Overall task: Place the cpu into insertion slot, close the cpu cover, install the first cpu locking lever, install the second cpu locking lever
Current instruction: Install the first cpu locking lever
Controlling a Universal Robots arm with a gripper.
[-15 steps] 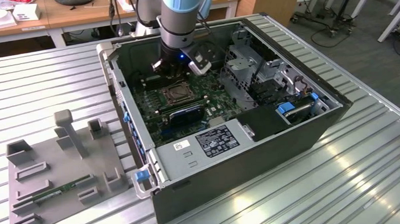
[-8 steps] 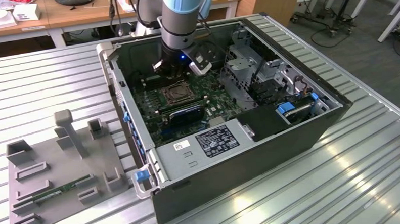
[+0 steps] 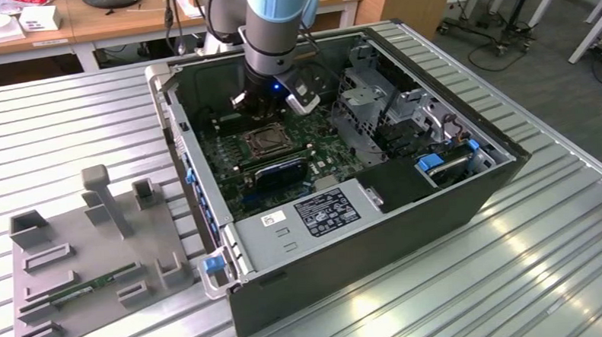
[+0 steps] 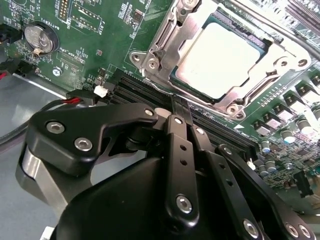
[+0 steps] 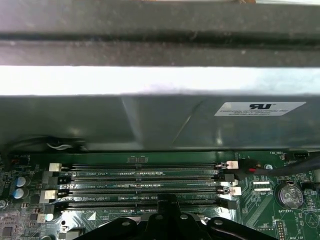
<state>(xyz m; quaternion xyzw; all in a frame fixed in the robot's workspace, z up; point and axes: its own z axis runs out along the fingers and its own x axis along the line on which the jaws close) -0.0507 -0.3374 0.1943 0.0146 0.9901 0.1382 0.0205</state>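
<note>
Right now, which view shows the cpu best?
Second wrist view: the cpu is close and its pale face sits unobstructed in the slot. The exterior view shows the slot as a small square on the board, cpu hard to make out. The first wrist view faces the memory slots.

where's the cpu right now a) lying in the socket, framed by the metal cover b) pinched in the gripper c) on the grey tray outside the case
a: in the second wrist view the cpu lies flat inside the window of the cpu cover, whose frame sits around its edges.
</note>
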